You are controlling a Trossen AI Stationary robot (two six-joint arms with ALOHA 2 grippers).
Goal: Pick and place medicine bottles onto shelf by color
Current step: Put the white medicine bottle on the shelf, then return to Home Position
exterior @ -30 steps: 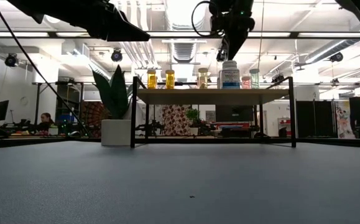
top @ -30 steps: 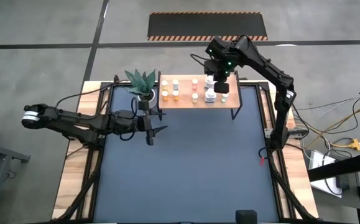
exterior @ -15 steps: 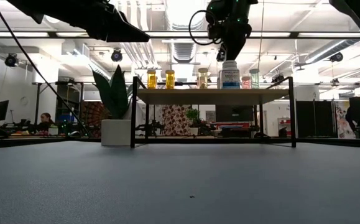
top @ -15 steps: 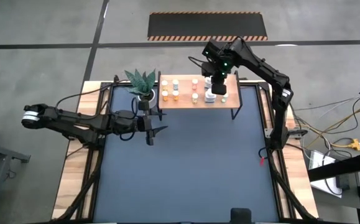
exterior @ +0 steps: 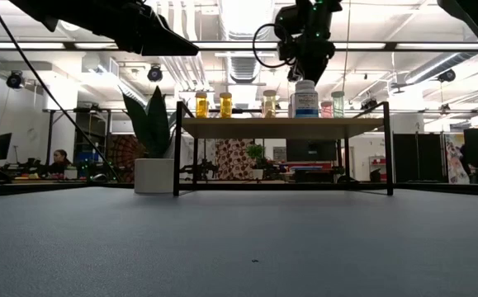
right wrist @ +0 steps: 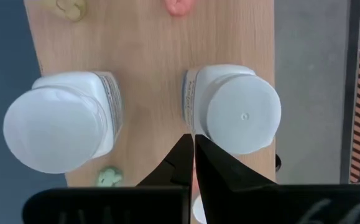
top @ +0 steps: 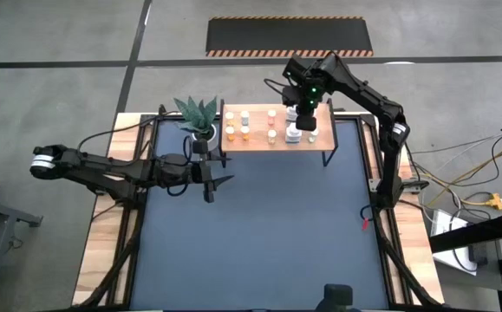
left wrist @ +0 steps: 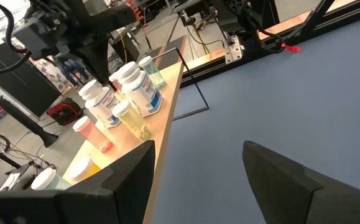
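The light-wood shelf (top: 259, 144) stands at the table's far edge on thin black legs (exterior: 177, 148). Several small bottles stand on it: orange ones (exterior: 201, 105), a pale one (exterior: 269, 103), pink and greenish ones, and two larger white bottles (right wrist: 58, 127) (right wrist: 239, 115). My right gripper (right wrist: 193, 142) is shut and empty, and hovers above the shelf between the two white bottles; it also shows in the low view (exterior: 295, 73). My left gripper (left wrist: 198, 168) is open and empty above the table, near the shelf's left end (top: 211, 179).
A white plant pot with a green plant (top: 200, 128) stands at the shelf's left end, next to my left gripper. The dark blue tabletop (top: 259, 234) lies bare in front of the shelf. Black frame bars run along the table's sides.
My right gripper has shifted a little toward the table's left above the shelf. The bottles and my left arm have kept still.
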